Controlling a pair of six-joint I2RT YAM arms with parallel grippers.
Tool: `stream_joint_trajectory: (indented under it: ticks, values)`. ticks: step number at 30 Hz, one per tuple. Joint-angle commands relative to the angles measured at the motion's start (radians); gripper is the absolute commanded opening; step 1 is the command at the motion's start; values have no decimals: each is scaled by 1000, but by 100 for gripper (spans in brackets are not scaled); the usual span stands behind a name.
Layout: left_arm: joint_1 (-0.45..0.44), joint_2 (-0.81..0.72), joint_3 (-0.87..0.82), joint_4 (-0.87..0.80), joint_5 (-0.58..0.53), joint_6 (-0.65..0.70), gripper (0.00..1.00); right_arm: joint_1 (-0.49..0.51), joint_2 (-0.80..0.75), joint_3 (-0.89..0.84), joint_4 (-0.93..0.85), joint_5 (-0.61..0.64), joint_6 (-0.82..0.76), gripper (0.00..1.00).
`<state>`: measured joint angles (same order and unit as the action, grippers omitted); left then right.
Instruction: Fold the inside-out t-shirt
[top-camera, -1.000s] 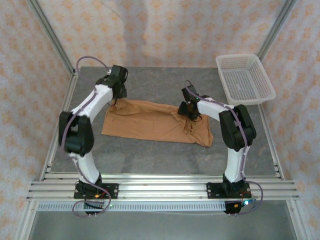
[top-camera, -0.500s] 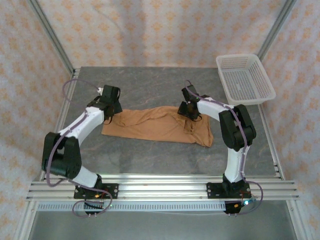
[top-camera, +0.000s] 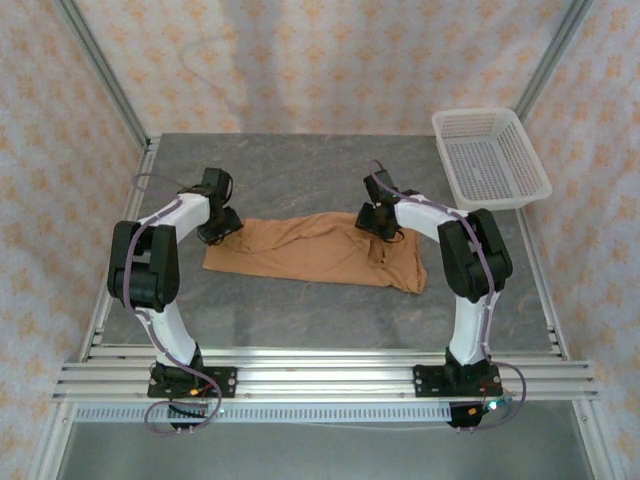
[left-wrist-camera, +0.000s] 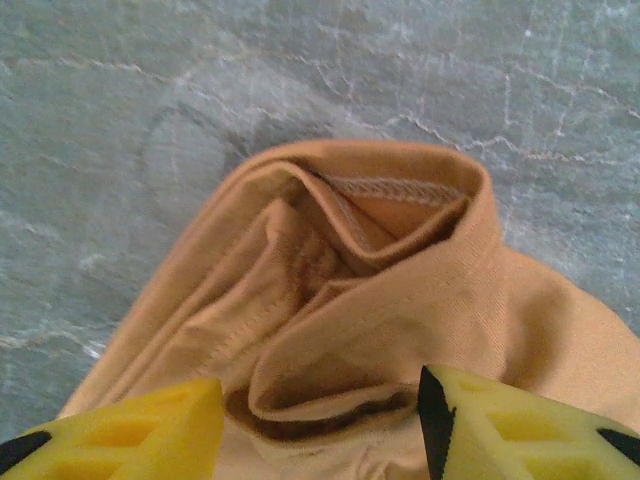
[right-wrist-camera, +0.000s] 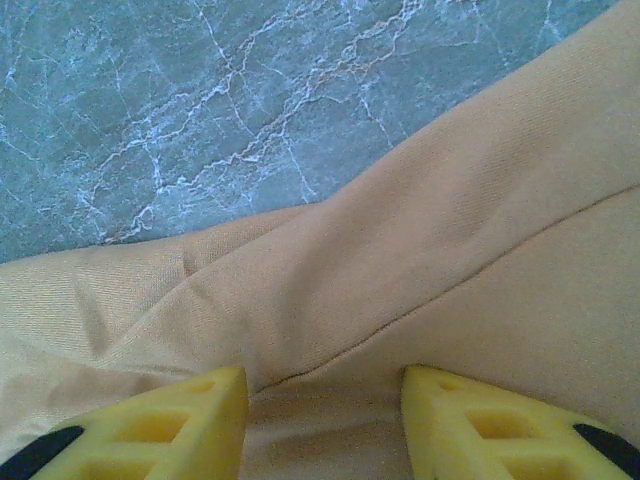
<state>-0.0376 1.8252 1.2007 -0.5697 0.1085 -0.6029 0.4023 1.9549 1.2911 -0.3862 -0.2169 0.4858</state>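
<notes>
Grey marbled worktop (top-camera: 300, 320) inside an aluminium frame, peach patterned walls behind and to both sides. Broad bare stone along near edge and along far edge; bare strips at least as broad at left and right edges. Far right corner taken up by a white mesh basket (top-camera: 490, 155).

Count: one inside-out t-shirt (top-camera: 300, 250), one basket, two arms, two grippers.

Shirt orange-tan, lying across middle of worktop, long way left to right, well apart from basket, short of every edge.

At shirt's far left corner, left gripper (top-camera: 222, 226) set low. Seen from left wrist: yellow fingers (left-wrist-camera: 130, 430) standing wide apart, bunched cloth with a stitched hem lying loose between and ahead of them. Released, nothing pinched.

On shirt's far edge, right of centre, right gripper (top-camera: 378, 225) down on the cloth. Seen from right wrist: fingers astride the fabric, a creased fold running out from the gap. Cannot tell whether clamped on cloth or only resting astride it.

Against a second ago: left gripper then higher and farther toward far edge, shirt's far left corner drawn up with it; now lower and nearer, corner dropped back in a bunch. Right arm and right end of shirt unchanged.
</notes>
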Motion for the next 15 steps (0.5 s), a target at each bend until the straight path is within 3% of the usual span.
stream_joint_trajectory:
  ticks: [1,15]
  values:
    - [-5,22,17,-25,34,-31,54,-5,9,-17,-36,-12,0,45]
    - [-5,34,72,-98,31,-21,54,-5,18,-17,-26,-35,7,45]
